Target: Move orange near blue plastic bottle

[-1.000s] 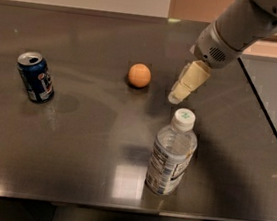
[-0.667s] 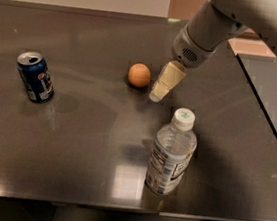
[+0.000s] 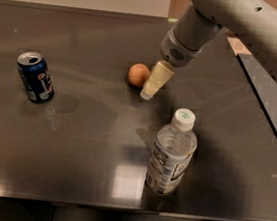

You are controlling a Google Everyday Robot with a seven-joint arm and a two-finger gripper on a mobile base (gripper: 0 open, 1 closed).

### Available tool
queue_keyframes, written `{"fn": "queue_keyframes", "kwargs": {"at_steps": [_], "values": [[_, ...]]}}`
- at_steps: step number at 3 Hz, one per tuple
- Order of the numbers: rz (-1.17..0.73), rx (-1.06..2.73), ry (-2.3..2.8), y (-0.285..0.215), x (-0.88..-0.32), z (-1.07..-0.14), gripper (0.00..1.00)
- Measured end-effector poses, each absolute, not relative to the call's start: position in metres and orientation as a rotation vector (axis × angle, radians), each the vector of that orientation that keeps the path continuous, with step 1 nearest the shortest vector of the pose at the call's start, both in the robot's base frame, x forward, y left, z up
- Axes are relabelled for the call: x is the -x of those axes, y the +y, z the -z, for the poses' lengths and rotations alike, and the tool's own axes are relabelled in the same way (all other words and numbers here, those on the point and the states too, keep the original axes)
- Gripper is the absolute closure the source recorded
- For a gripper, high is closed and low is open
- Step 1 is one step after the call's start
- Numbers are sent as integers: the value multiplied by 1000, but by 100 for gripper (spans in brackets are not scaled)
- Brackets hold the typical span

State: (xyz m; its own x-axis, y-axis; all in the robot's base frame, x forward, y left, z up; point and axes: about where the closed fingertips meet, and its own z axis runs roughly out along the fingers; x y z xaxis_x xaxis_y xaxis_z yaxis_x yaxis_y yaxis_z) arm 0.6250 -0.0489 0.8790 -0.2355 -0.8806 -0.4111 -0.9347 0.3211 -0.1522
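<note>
Orange (image 3: 139, 75) sits just left of the gripper (image 3: 145, 94), right beside its pale fingers (image 3: 159, 76). They're wide open, holding nothing, tip down near the table (image 3: 73, 150). Blue plastic bottle (image 3: 171, 153) stands upright, nearer the camera and right of the gripper. Soda can (image 3: 35, 76) is well off left.

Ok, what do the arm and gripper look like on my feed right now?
The arm is a smooth, pale grey rounded shell, thick and tube-like, ending in a round wrist collar with a small patch of dotted vent holes. The gripper, beside the orange over the dark table, is cream-coloured and tapers to a narrow tip. No cables or markings show.
</note>
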Motion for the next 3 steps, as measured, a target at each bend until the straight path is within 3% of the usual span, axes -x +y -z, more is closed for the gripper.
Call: {"fn": "queue_keyframes", "kwargs": {"at_steps": [2,3], "values": [[-190,1628,2174,-24,-657,-858,0],[-203,1660,2188,-12,-661,-846,6]]}}
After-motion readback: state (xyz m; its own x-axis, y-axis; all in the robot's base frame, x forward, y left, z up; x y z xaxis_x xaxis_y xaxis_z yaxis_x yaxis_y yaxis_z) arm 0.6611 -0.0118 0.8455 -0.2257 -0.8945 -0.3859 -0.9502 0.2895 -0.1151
